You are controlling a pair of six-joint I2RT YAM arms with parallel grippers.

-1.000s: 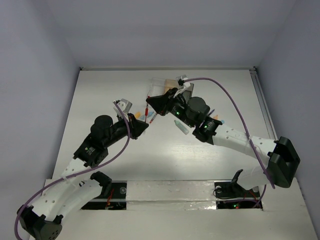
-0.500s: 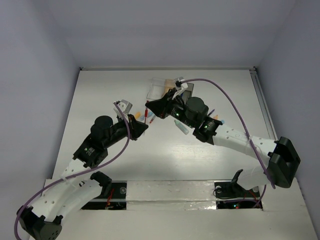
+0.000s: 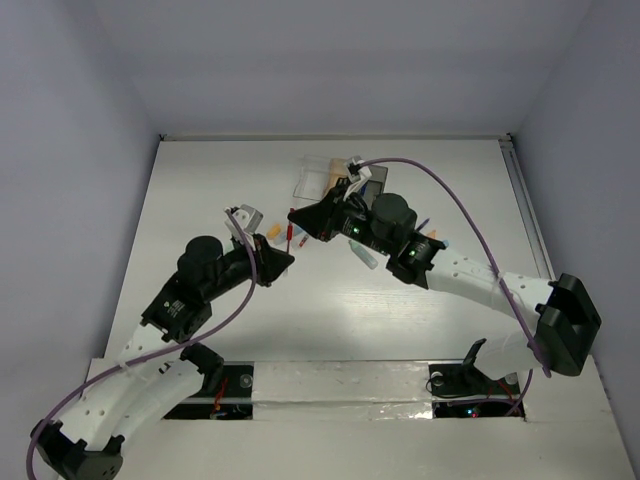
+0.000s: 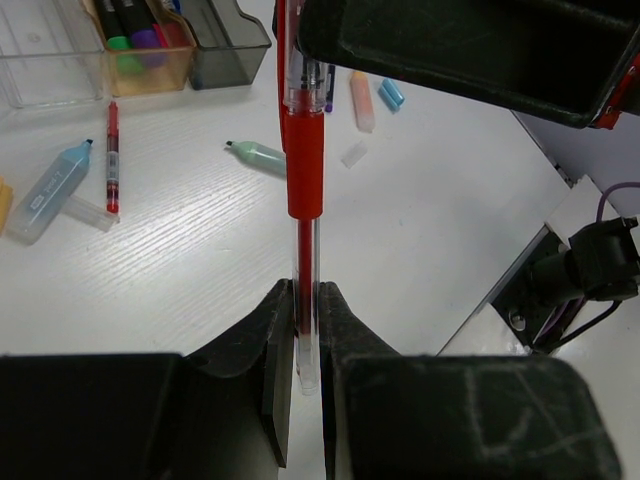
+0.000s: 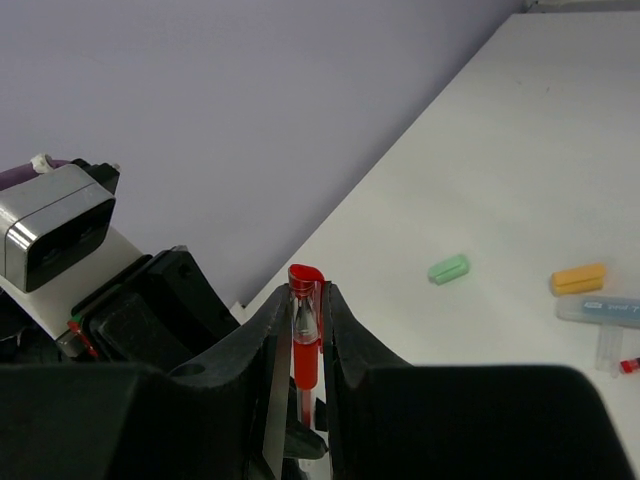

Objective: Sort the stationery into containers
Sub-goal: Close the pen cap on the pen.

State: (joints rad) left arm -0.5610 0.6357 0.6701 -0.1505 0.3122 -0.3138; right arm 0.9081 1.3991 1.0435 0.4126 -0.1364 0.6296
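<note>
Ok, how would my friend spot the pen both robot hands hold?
Find the white table, then where the left gripper and right gripper meet. The red pen is pinched between them, in the air; the thinner red pen lies flat.

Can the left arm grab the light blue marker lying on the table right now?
Probably not yet. The left gripper is shut on the red pen, which the right gripper pinches too. The light blue marker lies uncovered, so freed jaws could likely reach it.
</note>
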